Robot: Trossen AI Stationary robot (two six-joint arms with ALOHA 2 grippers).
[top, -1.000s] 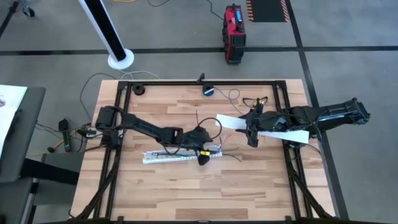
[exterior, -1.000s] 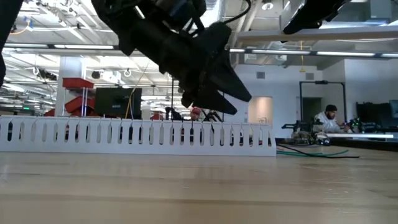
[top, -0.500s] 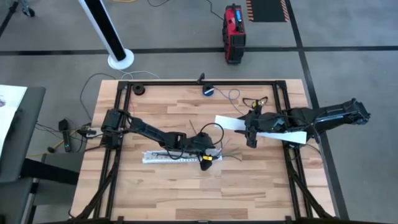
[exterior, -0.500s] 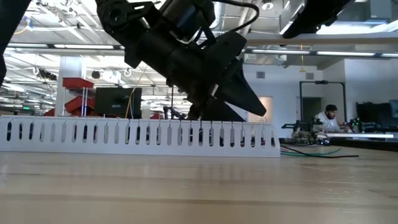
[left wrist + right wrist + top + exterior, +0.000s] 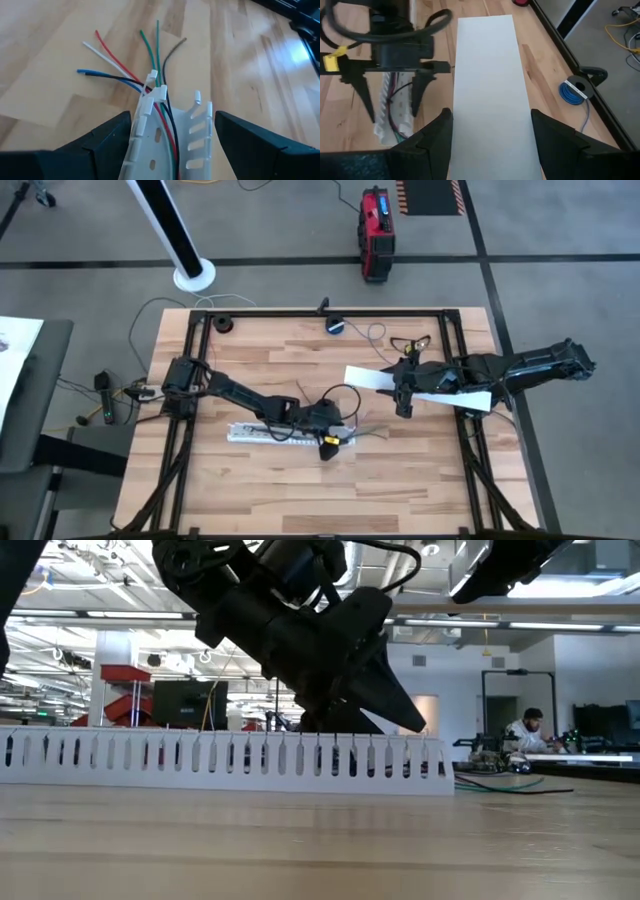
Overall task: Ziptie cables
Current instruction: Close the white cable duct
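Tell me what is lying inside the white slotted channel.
Coloured cables run along inside the slotted channel and fan out past its end onto the table. The left gripper straddles the channel, open. How far back the cables reach is hidden.

No text, label, brand or number can be read in any view. The red case (image 5: 377,220) on the floor and the yellow tag (image 5: 330,60) on the left arm show no legible marks. The white cover (image 5: 492,95) is blank.
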